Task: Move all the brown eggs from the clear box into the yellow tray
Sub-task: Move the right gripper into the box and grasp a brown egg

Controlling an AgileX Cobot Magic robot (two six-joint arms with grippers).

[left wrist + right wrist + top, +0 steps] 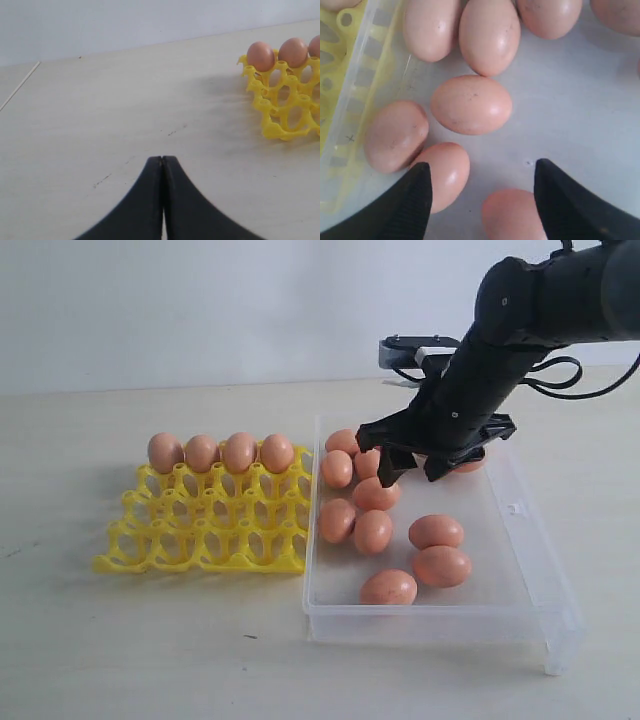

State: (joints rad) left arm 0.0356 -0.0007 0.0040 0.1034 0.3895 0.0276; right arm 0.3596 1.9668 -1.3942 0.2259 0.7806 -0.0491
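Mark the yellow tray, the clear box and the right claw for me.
yellow tray [215, 552], exterior view, front lattice edge.
clear box [430, 625], exterior view, near wall.
right claw [482, 166], right wrist view, midway between fingertips.

Pale beige table [150, 660] w/ a few small dark scuffs [102, 180], plain white wall [200, 300] behind.
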